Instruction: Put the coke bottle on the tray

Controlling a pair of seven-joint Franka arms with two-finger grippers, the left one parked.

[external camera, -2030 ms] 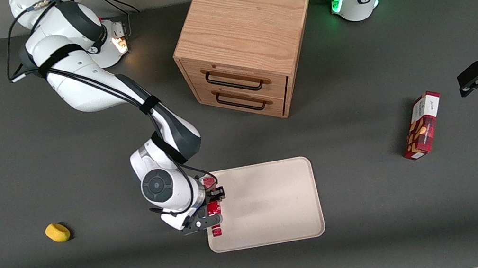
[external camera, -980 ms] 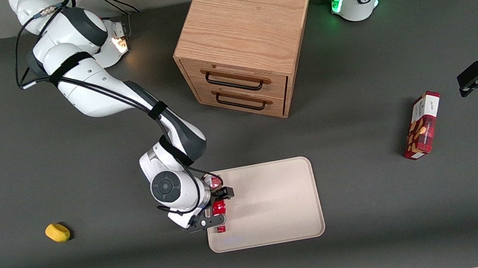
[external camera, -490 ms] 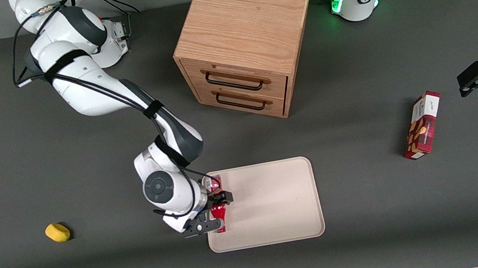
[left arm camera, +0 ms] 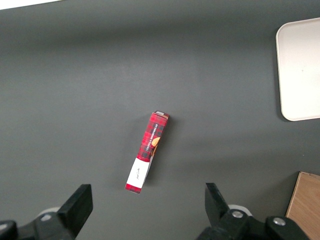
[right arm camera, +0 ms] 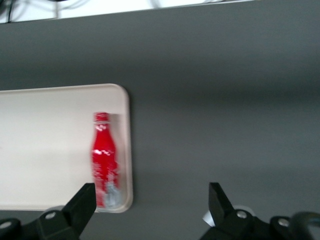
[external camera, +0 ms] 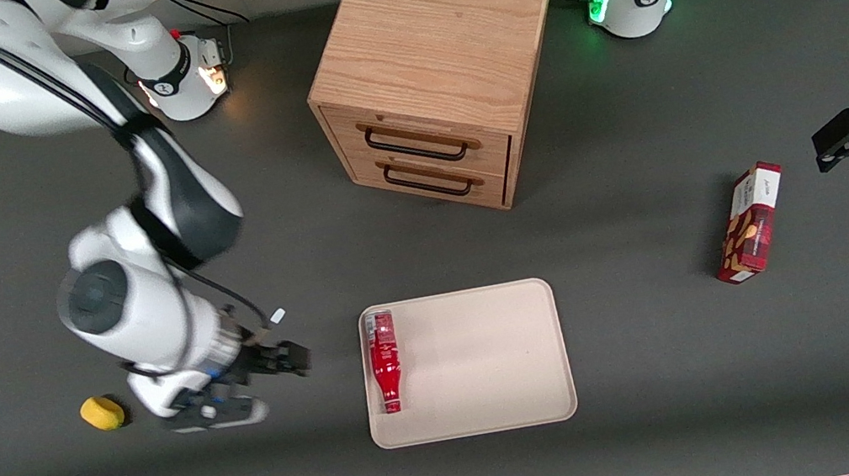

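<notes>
The coke bottle lies flat on the beige tray, along the tray's edge nearest the working arm, cap pointing toward the front camera. It also shows in the right wrist view on the tray. My gripper is open and empty, raised above the bare table beside the tray, well apart from the bottle. In the right wrist view the gripper hangs over dark table just off the tray's rim.
A wooden drawer cabinet stands farther from the front camera than the tray. A red snack box lies toward the parked arm's end of the table. A yellow object lies next to my arm.
The gripper let go of the bottle, which now lies on the tray. The arm rose and swung away from the tray toward its own end of the table.
</notes>
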